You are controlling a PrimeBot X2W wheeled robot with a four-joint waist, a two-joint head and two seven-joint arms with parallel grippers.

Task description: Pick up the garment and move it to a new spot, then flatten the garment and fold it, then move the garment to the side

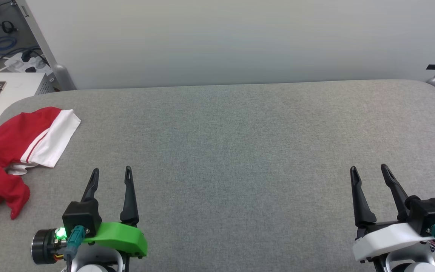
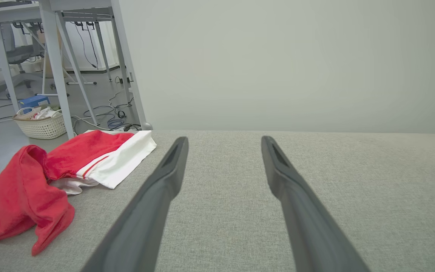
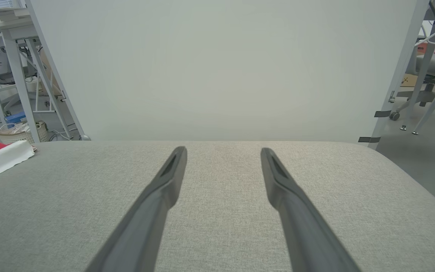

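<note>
I see a red garment with a white sleeve and thin red stripes at its seam, plain grey woven worktop, my left tool black and green, my right tool black and white, pale grey-white wall at the far side

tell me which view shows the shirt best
Left wrist view: the shirt is nearest and largest, red body and white sleeve clear. Head view shows it from above, cut at the left edge. Right wrist view shows a sleeve corner.

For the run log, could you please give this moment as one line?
garment: crumpled, far left, untouched | left tool: open, empty | right tool: open, empty
</note>
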